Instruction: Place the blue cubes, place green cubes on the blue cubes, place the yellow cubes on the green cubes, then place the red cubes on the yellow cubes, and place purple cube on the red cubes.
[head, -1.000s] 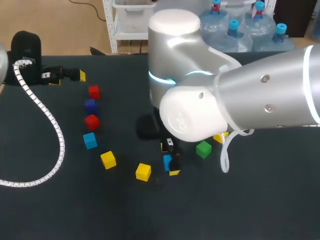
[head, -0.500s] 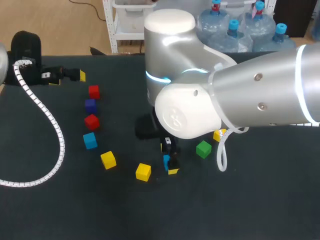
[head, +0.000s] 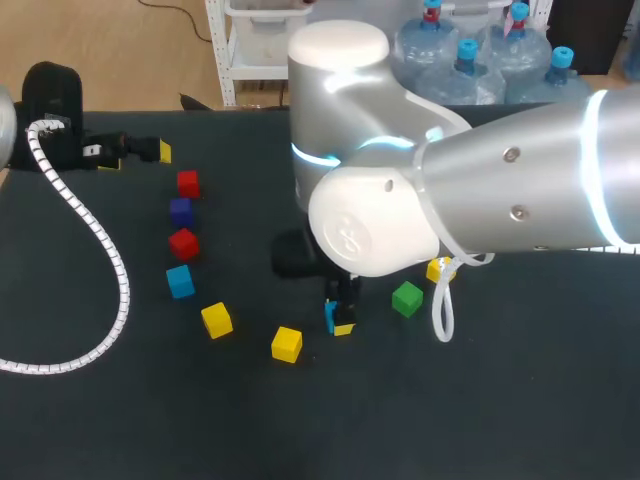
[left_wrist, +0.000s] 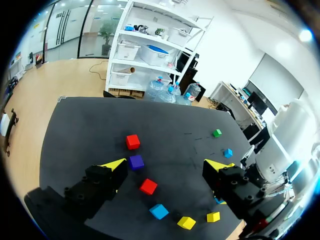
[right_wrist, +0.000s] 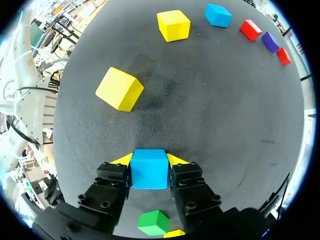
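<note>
In the right wrist view my right gripper (right_wrist: 148, 161) is shut on a blue cube (right_wrist: 148, 168), both fingers pressed to its sides, low over the table. From the head view it sits under my big right arm (head: 340, 318). A green cube (head: 407, 298) lies just right of it, and a yellow cube (head: 438, 270) peeks out by the arm. To the left lie two yellow cubes (head: 287, 343) (head: 217, 319), a second blue cube (head: 180, 281), a red cube (head: 183, 243), a purple cube (head: 180, 211) and another red cube (head: 188, 183). My left gripper (left_wrist: 167, 167) is open and holds nothing at the far left.
A white corrugated cable (head: 95, 250) loops over the dark table's left side. The table's far edge runs behind my left gripper. My right arm hides much of the table's middle and right.
My right gripper's fingers have closed in on the blue cube, and the right arm has shifted slightly left. The left arm and the other cubes are unchanged.
</note>
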